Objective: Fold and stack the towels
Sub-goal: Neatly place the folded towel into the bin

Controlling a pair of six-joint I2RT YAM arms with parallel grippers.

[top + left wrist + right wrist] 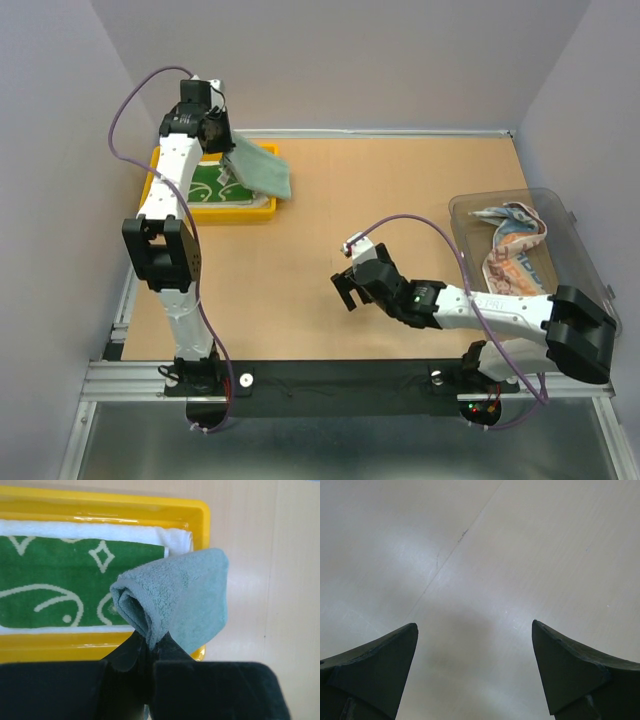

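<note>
Your left tool (152, 641) was pinched almost closed on a folded teal towel (185, 600). The towel bunched out from the tips over the right end of the yellow tray (100, 510), and whether it touched the rim could not be told. Just beyond that tool, inside the tray, a green towel (55, 587) with white marks lay flat on a white towel (100, 530). Your right tool (475, 650) stood wide open with nothing between its fingers, poised over bare counter (400, 200), well apart from every towel. Behind that tool, past its own arm, a printed towel (515, 245) lay crumpled in a clear bin (580, 240).
</note>
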